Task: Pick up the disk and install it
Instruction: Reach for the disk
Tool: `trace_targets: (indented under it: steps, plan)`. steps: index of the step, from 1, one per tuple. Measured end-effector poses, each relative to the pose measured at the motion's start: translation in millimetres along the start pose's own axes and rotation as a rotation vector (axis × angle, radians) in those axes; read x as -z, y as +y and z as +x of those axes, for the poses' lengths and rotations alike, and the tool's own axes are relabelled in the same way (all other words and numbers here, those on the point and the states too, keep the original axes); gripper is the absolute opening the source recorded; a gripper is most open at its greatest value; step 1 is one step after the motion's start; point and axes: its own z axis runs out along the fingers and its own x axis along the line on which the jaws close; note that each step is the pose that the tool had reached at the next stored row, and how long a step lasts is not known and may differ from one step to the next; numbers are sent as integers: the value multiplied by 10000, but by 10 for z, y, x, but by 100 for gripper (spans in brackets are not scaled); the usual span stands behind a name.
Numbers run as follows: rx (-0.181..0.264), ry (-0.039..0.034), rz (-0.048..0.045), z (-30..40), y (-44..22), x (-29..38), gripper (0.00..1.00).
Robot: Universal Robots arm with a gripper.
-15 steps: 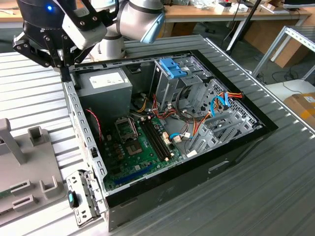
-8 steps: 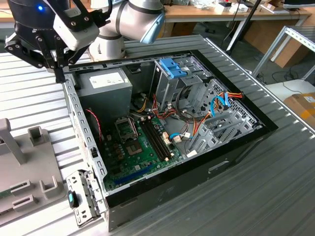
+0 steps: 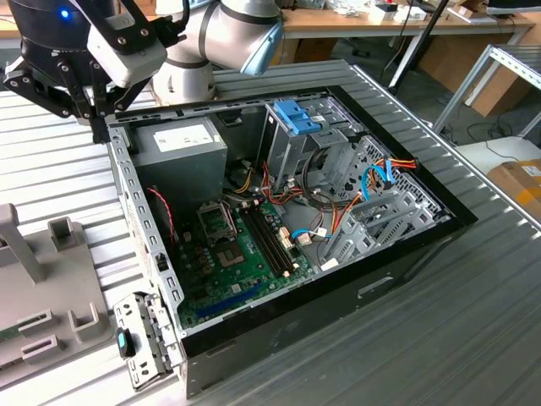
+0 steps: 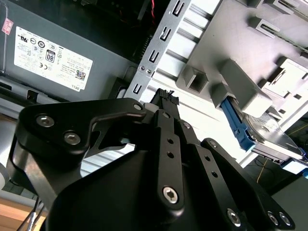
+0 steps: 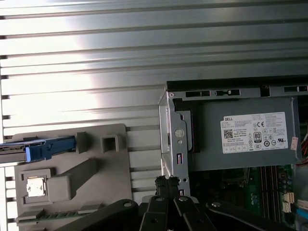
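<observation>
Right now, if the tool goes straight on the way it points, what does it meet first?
Probably the computer case's metal frame edge beside the power supply, though depth is unclear. The tool is not lined up with the disk.

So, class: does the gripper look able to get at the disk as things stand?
Probably yes: the disk sits uncovered on the grey fixture, outside the case, with nothing between it and the gripper, though the shut jaws would need opening.

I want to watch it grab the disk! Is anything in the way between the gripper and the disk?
Nothing big. The gripper is above the computer case's corner; the disk lies in the grey holder beside it. Only the holder's small raised blocks sit between.
</observation>
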Motion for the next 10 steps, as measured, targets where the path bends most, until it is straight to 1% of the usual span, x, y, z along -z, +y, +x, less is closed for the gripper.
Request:
trace_targets:
  steps: [7, 10]
  plan:
    - [0, 0, 0, 3, 0, 0, 11]
    - [0, -1, 0, 31, -2, 1, 11]
